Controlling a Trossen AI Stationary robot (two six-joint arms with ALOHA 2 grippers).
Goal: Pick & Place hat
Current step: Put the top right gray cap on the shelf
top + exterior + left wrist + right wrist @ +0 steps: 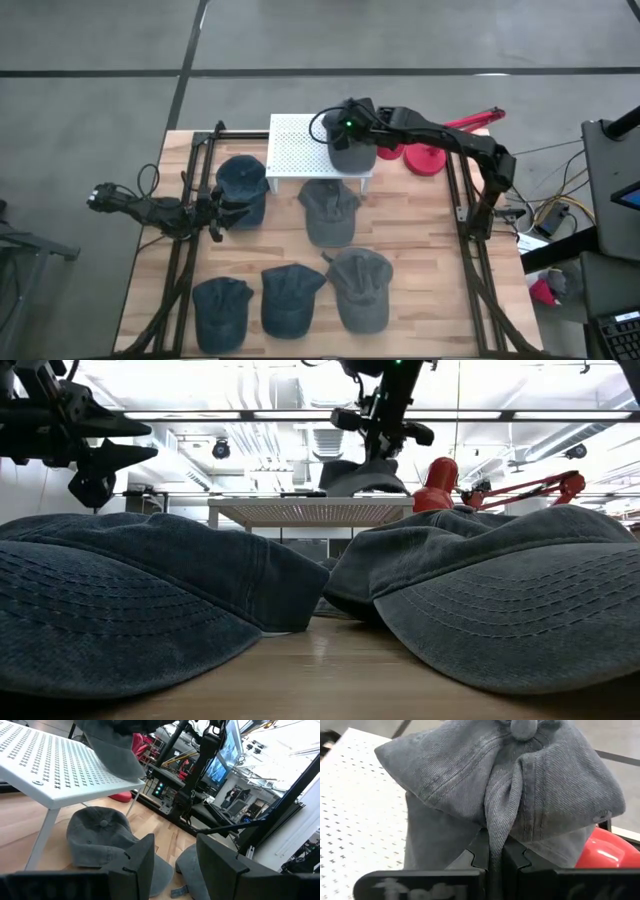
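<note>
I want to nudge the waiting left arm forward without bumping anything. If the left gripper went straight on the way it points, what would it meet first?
Probably something on the right arm's side of the table; the open left gripper would pass over the grey hat lying beside the white perforated stand, though depth is uncertain.

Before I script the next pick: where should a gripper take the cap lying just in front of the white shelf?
Probably the crown of that cap, from straight above: it lies dome-up, so a pinched fold near the top button should hold, as the right gripper holds its hat.
</note>
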